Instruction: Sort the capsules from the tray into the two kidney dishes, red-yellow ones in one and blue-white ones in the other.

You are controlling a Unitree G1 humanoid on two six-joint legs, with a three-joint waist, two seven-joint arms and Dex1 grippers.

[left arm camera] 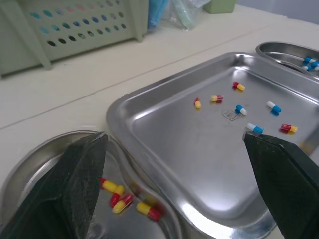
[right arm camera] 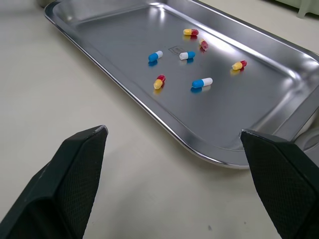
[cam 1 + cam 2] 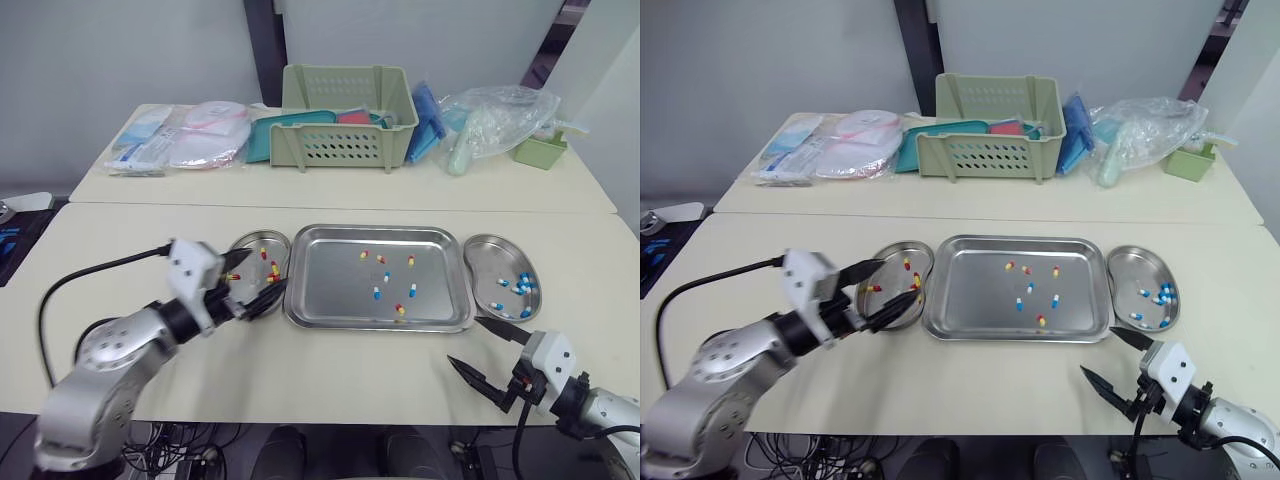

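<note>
Black left claw (image 3: 266, 268): wide open, with nothing between the fingers. It hangs over the left kidney dish, and one finger comes close to the left rim of the tray.
Black right claw (image 3: 463, 339): also wide open and empty. It is above the bare bench (image 3: 350, 370), in front of the near right corner of the tray and close to the front end of the right kidney dish.
Left kidney dish (image 3: 268, 237): steel, just beside the left side of the tray. A few red-yellow capsules (image 3: 273, 268) lie in it.
Tray (image 3: 330, 295): steel, flat on the bench between the two dishes.
Capsules in the tray: four red-yellow and three blue-white. They are scattered over the middle and right part, each one apart from the others.
Right kidney dish (image 3: 488, 252): steel, just beside the right side of the tray. Blue-white capsules (image 3: 522, 286) lie in a small group towards its outer side.
Behind: a second bench (image 3: 330, 185) carries a pale green basket (image 3: 345, 118), clear plastic bags (image 3: 500, 115) and flat packets (image 3: 200, 135), well apart from the tray.
</note>
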